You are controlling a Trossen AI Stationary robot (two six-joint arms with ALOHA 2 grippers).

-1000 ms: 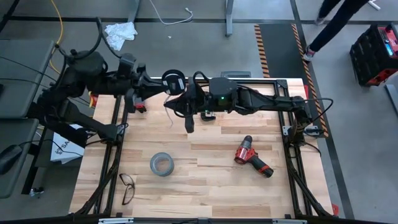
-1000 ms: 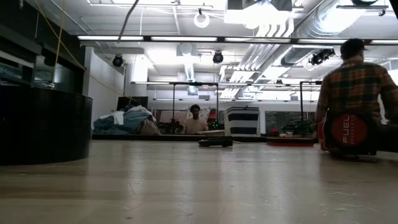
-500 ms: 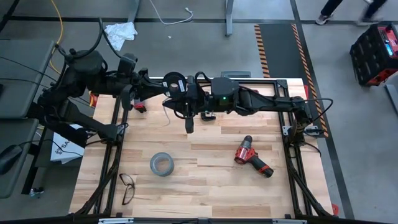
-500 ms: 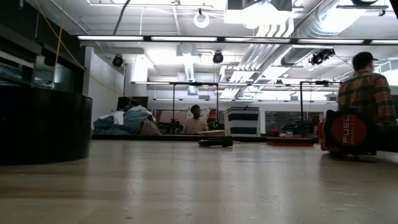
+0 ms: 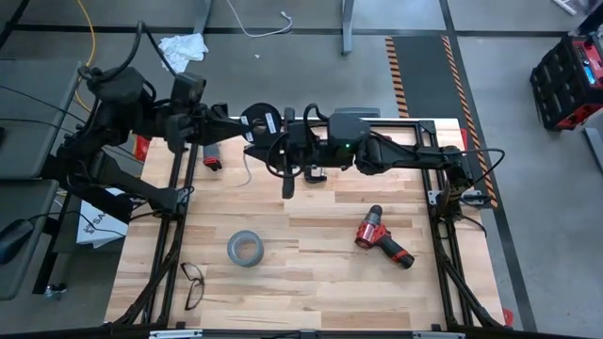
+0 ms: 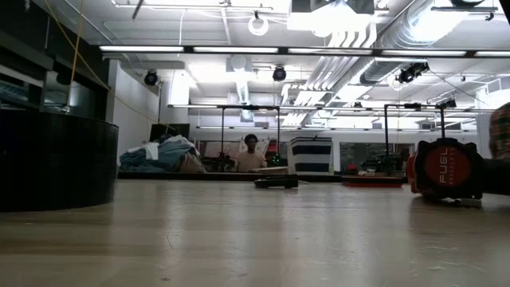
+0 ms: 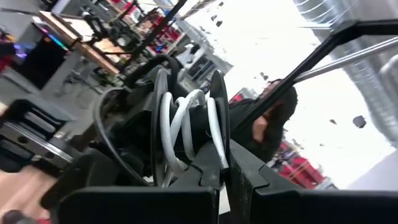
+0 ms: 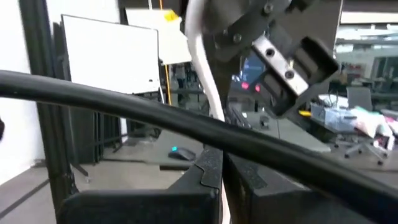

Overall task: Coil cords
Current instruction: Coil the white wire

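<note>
The small black spool (image 5: 258, 121) with a white label is held up over the table's far edge, between my two arms. The left wrist view shows it edge on, with the white cord (image 7: 186, 124) wound between its two flanges. A loose tail of the cord (image 5: 247, 168) hangs down from my right gripper's fingers toward the table. My left gripper (image 5: 239, 127) comes from the left and is shut on the spool. My right gripper (image 5: 277, 146) comes from the right, just beside the spool, and is shut on the cord (image 8: 200, 56). My left gripper pinches the spool at the rim of one flange (image 7: 216, 163) between its two fingers, coming level from the table's left. The spool is lifted clear of the table. My right gripper pinches the white cord (image 8: 214, 112) between its two fingers, close to the spool. The cord runs on from the fingers toward my left gripper.
A grey tape roll (image 5: 244, 248) lies at the table's near left, glasses (image 5: 193, 282) nearer the front edge, and a red drill (image 5: 382, 235) at the right. A small red and black object (image 5: 212, 160) lies under my left arm. A person (image 6: 252, 153) sits in the room behind.
The cord's hanging tail has grown shorter and has swung toward the table's left. My left gripper has shifted a little with the spool. A person in a plaid shirt has walked almost out of the low view at its right edge.
</note>
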